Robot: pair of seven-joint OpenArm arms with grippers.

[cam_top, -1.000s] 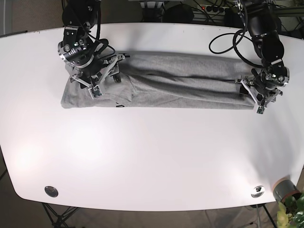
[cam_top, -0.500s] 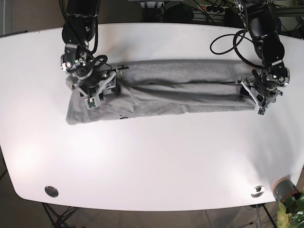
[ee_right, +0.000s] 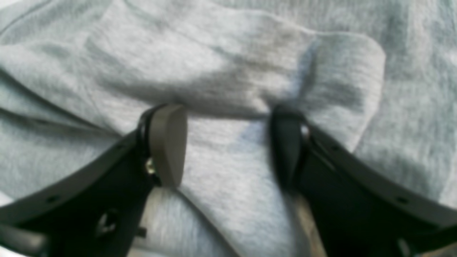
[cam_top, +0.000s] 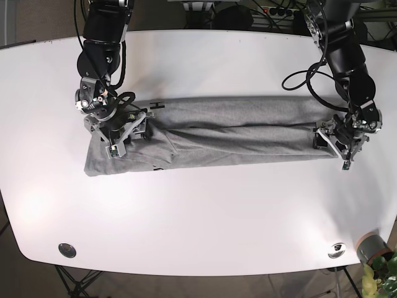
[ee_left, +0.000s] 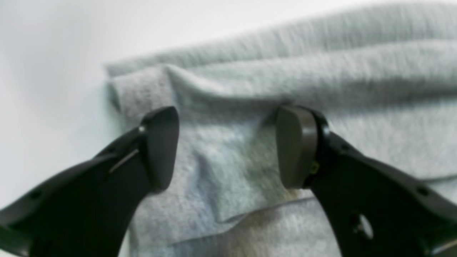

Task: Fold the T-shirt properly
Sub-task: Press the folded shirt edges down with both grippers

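The heather-grey T-shirt [cam_top: 236, 130] lies as a long band across the white table [cam_top: 198, 211], with a small black mark [cam_top: 157, 167] near its front left edge. My right gripper [cam_top: 118, 138] is open, its fingers pressed down on the band's left end; in the right wrist view [ee_right: 226, 142] its fingertips [ee_right: 167, 142] straddle rumpled cloth [ee_right: 228, 64]. My left gripper [cam_top: 339, 144] is open at the band's right end; in the left wrist view [ee_left: 228, 148] its fingertips [ee_left: 296, 146] straddle the folded edge of the shirt [ee_left: 285, 78]. Black letter-like print shows at the band's back edge.
Two round metal fittings [cam_top: 67, 249] [cam_top: 337, 249] sit near the table's front edge. A grey can [cam_top: 371, 247] and plant leaves [cam_top: 384, 279] stand past the front right corner. Cables [cam_top: 298, 59] hang from the left arm over the table's back right.
Both grippers and the whole T-shirt band have shifted toward the table's front edge. The band's left end now sits slightly skewed.
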